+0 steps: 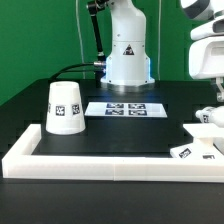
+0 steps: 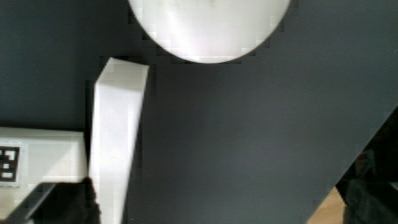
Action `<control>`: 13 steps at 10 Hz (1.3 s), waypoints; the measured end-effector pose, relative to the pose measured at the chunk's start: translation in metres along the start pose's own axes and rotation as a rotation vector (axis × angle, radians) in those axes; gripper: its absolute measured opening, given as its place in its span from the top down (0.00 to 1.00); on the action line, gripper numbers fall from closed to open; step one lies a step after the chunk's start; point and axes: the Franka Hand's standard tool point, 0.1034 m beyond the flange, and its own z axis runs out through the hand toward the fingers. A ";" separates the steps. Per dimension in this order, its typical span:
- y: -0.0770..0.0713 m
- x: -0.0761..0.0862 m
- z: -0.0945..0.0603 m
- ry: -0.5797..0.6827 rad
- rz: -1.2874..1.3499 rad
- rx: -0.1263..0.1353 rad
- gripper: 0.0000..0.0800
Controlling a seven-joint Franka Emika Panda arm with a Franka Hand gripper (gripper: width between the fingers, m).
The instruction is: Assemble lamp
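Green curtain backs a black tabletop [image 1: 110, 135] bordered by a raised white rim [image 1: 100, 168]. Near its left edge, as the exterior view shows it, stands the white tapered plastic shade [image 1: 65, 107], tagged and upright. The marker board [image 1: 125, 107] lies mid-table before the white robot body [image 1: 128, 50]. At the front right corner rests the flat angular white lamp base [image 1: 195, 148]. The wrist view shows the round white bulb [image 2: 214, 25] on dark surface. The gripper [image 2: 210, 198] shows only as blurred dark fingers [image 2: 54, 205]; it is open.
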 end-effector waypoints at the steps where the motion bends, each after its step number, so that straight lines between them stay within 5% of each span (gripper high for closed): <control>1: 0.003 0.001 -0.001 -0.076 -0.014 -0.010 0.13; 5: 0.012 -0.010 0.004 -0.321 -0.022 -0.033 0.13; 13: 0.007 -0.026 0.020 -0.883 -0.023 -0.073 0.13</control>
